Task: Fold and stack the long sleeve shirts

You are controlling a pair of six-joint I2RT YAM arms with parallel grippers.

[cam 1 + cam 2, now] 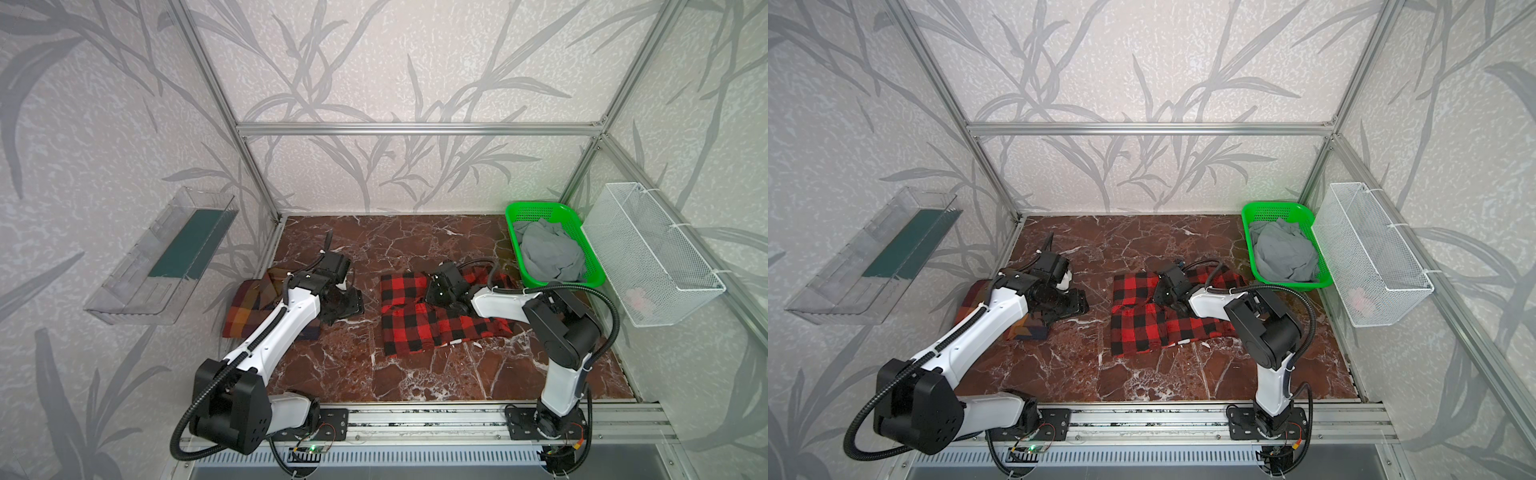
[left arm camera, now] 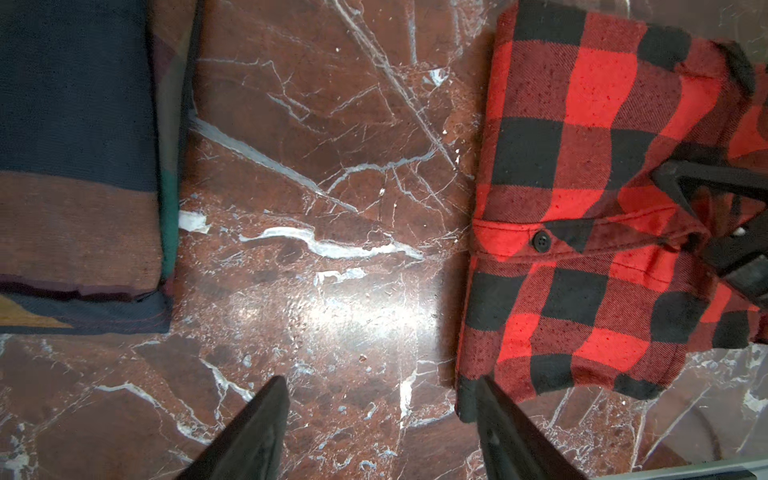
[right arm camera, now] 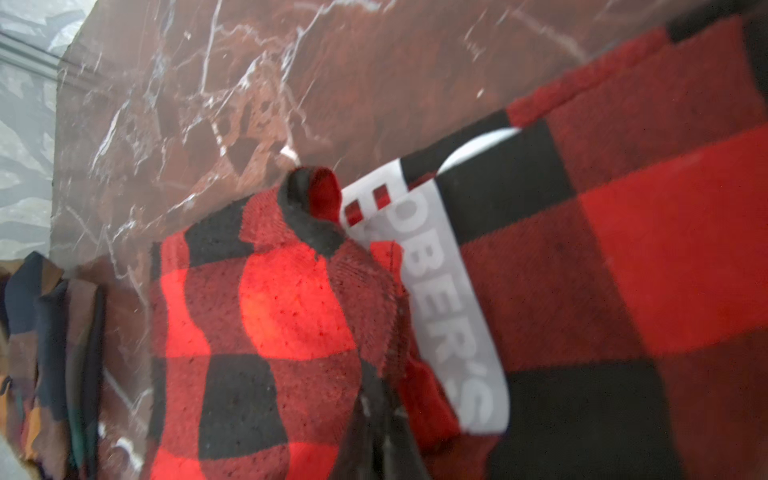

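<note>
- The red-and-black check shirt [image 1: 415, 328] lies partly folded on the tabletop [image 1: 374, 374], right of the middle. The brown plaid shirt [image 1: 245, 307] lies apart from it, already folded, under the left arm.
- The right hand [image 1: 429, 296] rests on the check shirt's upper part. Its tips are blurred, so I cannot tell whether they are pinching the cloth or parted.
- The left hand [image 2: 380, 419] is spread and empty over bare tabletop between the two shirts.
- The step looks like finishing the check shirt's fold. It would go best with the fold laid flat and edges squared, and with the left hand pinning the near edge so the soft flannel does not drag.
- The bundle probably needs tightening before stacking, since its lower edge spreads unevenly in both top views.
- Only the left wrist view shows the button [image 2: 541, 241] on the front band and the plaid shirt's neat square corner.
- Only the right wrist view shows the white neck label [image 3: 449, 311] and a bunched-up peak of cloth beside it.
- Only the top views show the green basket [image 1: 515, 212], which holds a grey cloth [image 1: 548, 253].
</note>
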